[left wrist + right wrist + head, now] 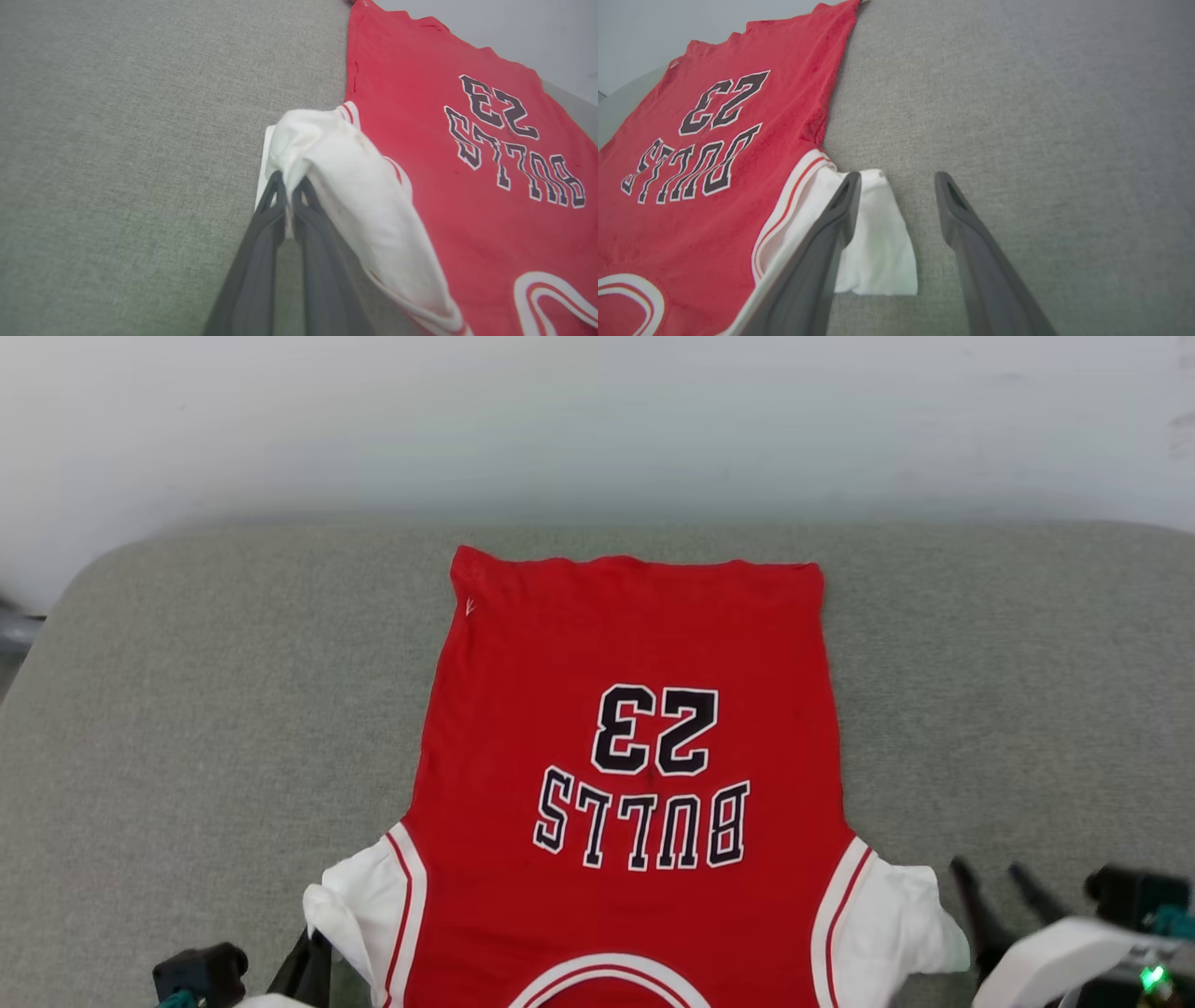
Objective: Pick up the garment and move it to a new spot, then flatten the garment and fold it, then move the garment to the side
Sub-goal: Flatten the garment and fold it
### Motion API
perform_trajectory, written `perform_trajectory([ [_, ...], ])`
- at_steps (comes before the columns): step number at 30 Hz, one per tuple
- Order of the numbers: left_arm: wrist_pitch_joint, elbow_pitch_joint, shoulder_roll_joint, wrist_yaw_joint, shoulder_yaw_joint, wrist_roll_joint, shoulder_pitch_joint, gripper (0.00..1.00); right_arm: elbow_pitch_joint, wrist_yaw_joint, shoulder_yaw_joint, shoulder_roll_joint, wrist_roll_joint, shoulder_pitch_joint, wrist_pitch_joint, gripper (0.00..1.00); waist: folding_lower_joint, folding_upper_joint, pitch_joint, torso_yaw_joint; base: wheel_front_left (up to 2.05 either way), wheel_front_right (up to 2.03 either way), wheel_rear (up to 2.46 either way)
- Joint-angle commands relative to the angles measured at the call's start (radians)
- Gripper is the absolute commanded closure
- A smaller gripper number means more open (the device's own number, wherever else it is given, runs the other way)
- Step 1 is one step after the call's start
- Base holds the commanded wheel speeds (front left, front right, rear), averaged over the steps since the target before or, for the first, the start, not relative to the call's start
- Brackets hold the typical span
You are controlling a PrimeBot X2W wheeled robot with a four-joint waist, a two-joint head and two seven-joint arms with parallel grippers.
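Left pincer (289, 179) is clamped shut on the bunched white side panel (345, 186) of the garment (625, 728), and that corner sits raised off the grey upholstered surface (187, 709). Right pincer (899, 177) stands open, fingers well apart, holding nothing; the opposite white panel (878, 252) lies flat just beside it, partly behind the finger nearer the garment. Between the two pincers the red body lies spread out, numerals and lettering reading upside down, hem at the end far from both
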Motion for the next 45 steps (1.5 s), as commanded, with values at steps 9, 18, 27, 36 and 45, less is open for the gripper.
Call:
perform_trajectory([
  [9, -0.041, -0.079, -0.035, 0.001, -0.035, 0.100, -0.141, 1.00, 0.199, -0.001, -0.018, -0.166, 0.111, -0.409, 0.060, 0.00, 0.0000, 0.0000, 0.176, 0.117, 0.00, 0.00, 0.00],
  [18, -0.060, -0.121, -0.113, -0.042, -0.048, 0.172, -0.261, 1.00, 0.376, -0.001, -0.015, -0.302, 0.121, -0.750, 0.301, 0.00, 0.0000, 0.0000, 0.320, 0.252, 0.00, 0.00, 0.00],
  [27, -0.062, -0.180, -0.213, -0.102, -0.025, 0.254, -0.314, 1.00, 0.445, -0.001, 0.045, -0.386, 0.048, -1.011, 0.507, 0.00, 0.0000, 0.0000, 0.453, 0.363, 0.00, 0.00, 0.00],
  [36, -0.063, -0.185, -0.290, -0.162, 0.027, 0.319, -0.312, 1.00, 0.572, -0.001, 0.097, -0.379, 0.029, -1.012, 0.683, 0.00, 0.0000, 0.0000, 0.511, 0.393, 0.00, 0.00, 0.00],
  [45, -0.063, -0.150, -0.323, -0.200, 0.070, 0.361, -0.294, 1.00, 0.601, -0.001, 0.082, -0.380, 0.052, -0.985, 0.794, 1.00, 0.0000, 0.0000, 0.477, 0.383, 0.00, 0.00, 0.00],
])
